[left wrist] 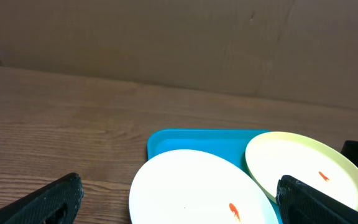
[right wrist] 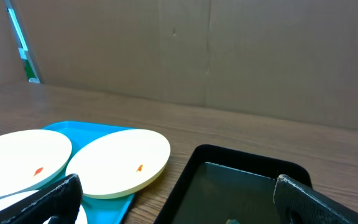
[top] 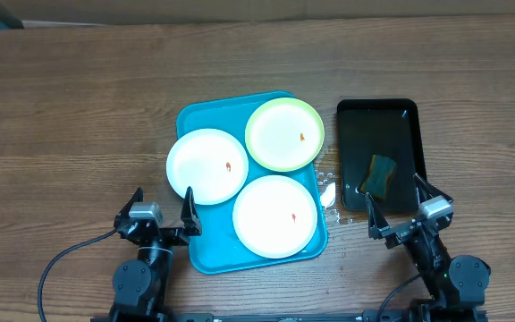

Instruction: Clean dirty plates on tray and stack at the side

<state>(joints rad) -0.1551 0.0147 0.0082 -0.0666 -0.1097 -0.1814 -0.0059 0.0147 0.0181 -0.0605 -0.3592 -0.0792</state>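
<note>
On the turquoise rectangular plastic tray [top: 206, 255], three round white and lime plates [top: 275, 216] cover most floor; wrist views crop them; left end effector [top: 162, 195] and right end effector [top: 393, 190] gape wide, empty.

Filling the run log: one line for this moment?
phase: not started | left end effector: open, empty | right end effector: open, empty | plates: three dirty on tray | sponge: in black tray

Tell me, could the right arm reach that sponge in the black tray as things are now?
Probably yes. The right gripper is open at the near end of the black tray. The sponge lies uncovered close in front of it, and nothing seems to stand in between.
</note>
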